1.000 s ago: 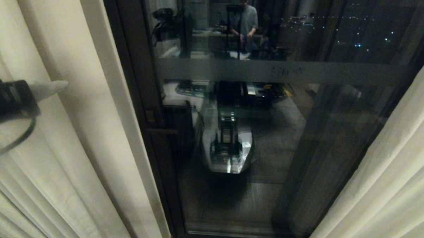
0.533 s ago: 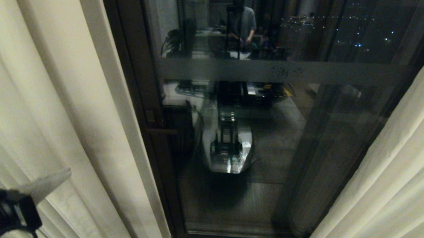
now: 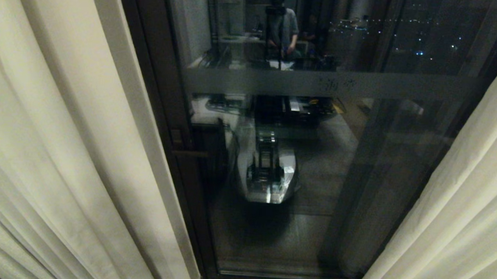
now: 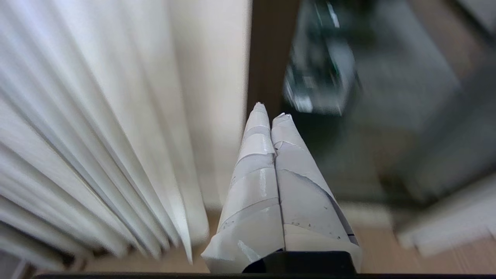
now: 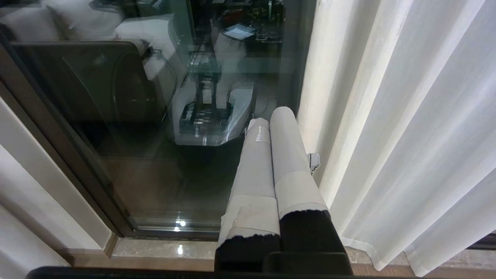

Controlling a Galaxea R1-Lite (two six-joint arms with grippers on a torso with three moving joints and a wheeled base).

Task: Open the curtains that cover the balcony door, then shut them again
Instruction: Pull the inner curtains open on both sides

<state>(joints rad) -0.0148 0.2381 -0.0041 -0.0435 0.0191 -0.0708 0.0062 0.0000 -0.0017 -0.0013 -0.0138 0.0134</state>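
- We face the balcony door [image 3: 297, 157], a tall glass pane in a dark frame with a frosted horizontal band [image 3: 325, 83] across its upper part.
- The curtains stand parted. The left curtain [image 3: 66, 149] hangs in cream pleats on the left of the head view; the right curtain [image 3: 456, 213] hangs on the right. The pane between them is uncovered.
- The glass reflects the robot's own base [image 3: 268, 177] and, higher up, a person [image 3: 283, 29] standing in the room behind.
- Neither arm appears in the head view.
- The left tool [image 4: 270, 110] shows in the left wrist view. Its two white taped fingers [image 4: 252, 174] are pressed together along their length, clenched on nothing. It points forward, just beside the pleats of the left curtain [image 4: 97, 135] and in front of the dark door frame [image 4: 269, 50], without touching the cloth.
- The right tool [image 5: 271, 116] shows in the right wrist view. Its taped fingers [image 5: 288, 155] lie side by side, clenched and empty, in front of the glass [image 5: 135, 128] and just beside the inner edge of the right curtain [image 5: 407, 135].
- A pale stone sill [image 5: 166, 248] runs along the foot of the door frame.
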